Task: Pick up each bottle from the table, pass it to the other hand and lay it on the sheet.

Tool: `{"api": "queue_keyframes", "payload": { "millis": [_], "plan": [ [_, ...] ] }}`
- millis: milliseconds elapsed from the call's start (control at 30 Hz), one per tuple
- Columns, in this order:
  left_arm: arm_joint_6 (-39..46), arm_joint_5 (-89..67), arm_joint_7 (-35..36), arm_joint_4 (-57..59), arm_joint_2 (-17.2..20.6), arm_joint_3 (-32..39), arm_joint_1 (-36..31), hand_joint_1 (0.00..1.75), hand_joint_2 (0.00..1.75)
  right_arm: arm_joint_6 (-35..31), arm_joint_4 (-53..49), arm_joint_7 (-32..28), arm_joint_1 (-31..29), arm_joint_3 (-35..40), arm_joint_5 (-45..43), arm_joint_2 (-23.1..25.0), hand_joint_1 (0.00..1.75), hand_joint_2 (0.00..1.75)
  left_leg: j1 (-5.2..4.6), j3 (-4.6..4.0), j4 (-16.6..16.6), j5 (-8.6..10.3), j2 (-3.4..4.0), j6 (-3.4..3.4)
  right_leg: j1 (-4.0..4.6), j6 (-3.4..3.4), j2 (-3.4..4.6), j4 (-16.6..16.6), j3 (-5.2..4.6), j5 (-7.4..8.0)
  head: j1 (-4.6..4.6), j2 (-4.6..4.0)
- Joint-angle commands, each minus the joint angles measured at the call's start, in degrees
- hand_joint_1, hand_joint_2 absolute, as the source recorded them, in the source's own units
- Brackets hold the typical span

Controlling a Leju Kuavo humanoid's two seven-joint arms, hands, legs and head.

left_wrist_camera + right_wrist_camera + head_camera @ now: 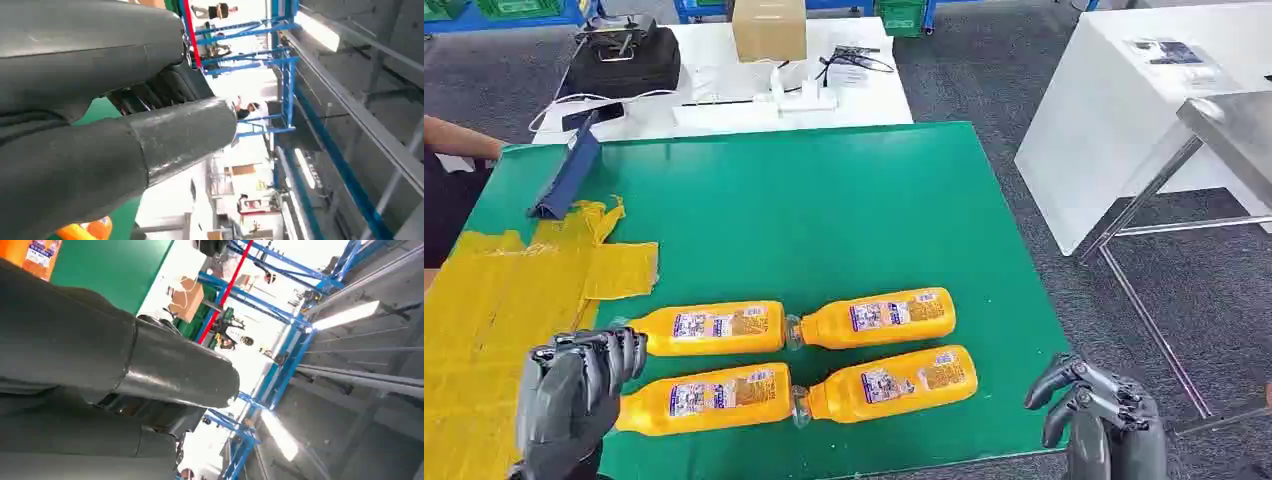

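Four orange bottles lie on their sides on the green table (824,200), in a two-by-two block between the two hands.

Left hand (574,385): raised at the table's near left corner, fingers curled, nothing in it, not clenched tight. Front-left bottle (706,398) lies just beside it on the inner side, with the hand overlapping the bottle's end in the head view; can't tell if they touch. Back-left bottle (707,328) sits just beyond the fingertips. Left wrist view shows the hand's thumb (165,140) large in frame and a sliver of an orange bottle (85,231) on green at the edge.

Right hand (1099,410): off the table's near right corner, fingers bent and apart, holding nothing. Front-right bottle (892,383) is the nearest one to it, on its inner side, clearly apart. Back-right bottle (876,318) lies further inward and beyond. Right wrist view shows a corner of an orange bottle label (37,257) past the hand.

The left and right bottles in each row meet neck to base, the right one's cap close to or touching the left one's base.

Yellow sheet (494,300): crumpled, spread over the table's left side, beyond and outward of the left hand, no bottle on it.

Blue angled bar (569,175) lies past the sheet. A person's arm (459,140) reaches in at the far left edge. A white table (724,100) beyond carries a cardboard box (769,28) and a black case (624,60).
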Motion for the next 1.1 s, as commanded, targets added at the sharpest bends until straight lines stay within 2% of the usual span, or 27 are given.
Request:
{"api": "queue_keyframes", "payload": {
  "millis": [33, 67, 100, 133, 200, 433, 733, 833, 1100],
  "plan": [
    [20.0, -1.7, -5.6, 1.1, 5.1, -7.0, 16.2, 1.75, 0.0, -8.2, 4.4, 0.3, 6.2, 7.8, -14.1, 3.0, 1.75, 0.0, 0.02, 0.51, -0.1, -0.42, 0.38, -0.07, 0.06, -0.21, 0.31, -0.1, 0.39, -0.21, 0.0, 0.0],
    [21.0, -1.3, -4.7, 0.9, 4.9, -7.0, 15.3, 1.15, 0.0, -9.5, 3.7, 1.9, 6.0, 8.5, -13.5, 1.9, 1.41, 0.0, -0.01, 0.42, 0.0, -0.42, 0.2, -0.17, 0.01, -0.28, 0.15, 0.0, 0.23, -0.28, -0.13, 0.0],
    [21.4, -0.8, -3.7, 0.6, 5.2, -7.2, 14.7, 0.0, 0.0, -9.5, 3.4, 3.2, 5.8, 8.5, -12.4, 1.4, 0.02, 0.0, 0.02, 0.44, 0.0, -0.51, 0.21, -0.14, 0.04, -0.31, 0.13, 0.0, 0.27, -0.35, -0.09, 0.0],
    [21.2, -0.8, -3.3, 0.6, 5.6, -7.5, 14.3, 0.0, 0.0, -9.5, 3.3, 3.5, 5.7, 8.2, -11.7, 1.5, 0.0, 0.0, -0.05, 0.2, 0.0, -0.33, 0.06, -0.07, -0.08, -0.1, -0.04, 0.0, 0.09, -0.33, -0.07, 0.0],
    [20.3, 0.3, -2.7, 1.0, 6.2, -7.7, 14.0, 0.0, 0.0, -9.5, 3.6, 4.4, 5.7, 7.8, -11.2, 1.5, 0.0, 0.0, 0.03, 0.27, 0.0, -0.36, -0.03, -0.04, 0.01, -0.02, -0.03, 0.0, 0.24, -0.45, -0.02, 0.0],
    [20.0, -0.2, -2.3, 1.4, 6.4, -7.7, 14.1, 0.0, 0.0, -9.5, 3.9, 5.0, 6.0, 8.4, -11.6, 0.8, 0.0, 0.0, 0.05, 0.4, 0.1, -0.5, 0.09, -0.06, 0.07, -0.07, 0.05, 0.0, 0.39, -0.51, -0.04, 0.0],
    [19.7, -0.3, -0.4, 1.9, 5.4, -6.6, 14.1, 0.0, 0.0, -9.5, 3.8, 9.1, 5.9, 8.2, -9.5, 0.4, 0.0, 0.0, 0.03, 0.38, 0.0, -0.45, 0.07, -0.06, 0.03, -0.06, 0.04, -0.1, 0.35, -0.48, -0.02, 0.0],
    [19.6, -0.5, 0.9, 2.3, 4.4, -5.7, 14.2, 0.0, 0.0, -9.5, 4.1, 13.3, 5.0, 8.8, -7.4, -0.7, 0.0, 0.0, 0.0, 0.32, 0.0, -0.39, 0.06, -0.05, 0.0, 0.0, 0.06, -0.1, 0.27, -0.42, -0.02, 0.0],
    [20.1, -1.9, 2.5, 3.0, 3.9, -4.8, 13.8, 0.0, 0.0, -9.5, 4.5, 14.8, 4.6, 8.1, -8.3, -0.9, 0.0, 0.0, 0.01, 0.39, 0.0, -0.44, 0.11, -0.04, 0.02, -0.05, 0.09, -0.1, 0.35, -0.45, -0.02, 0.0]
  ]
}}
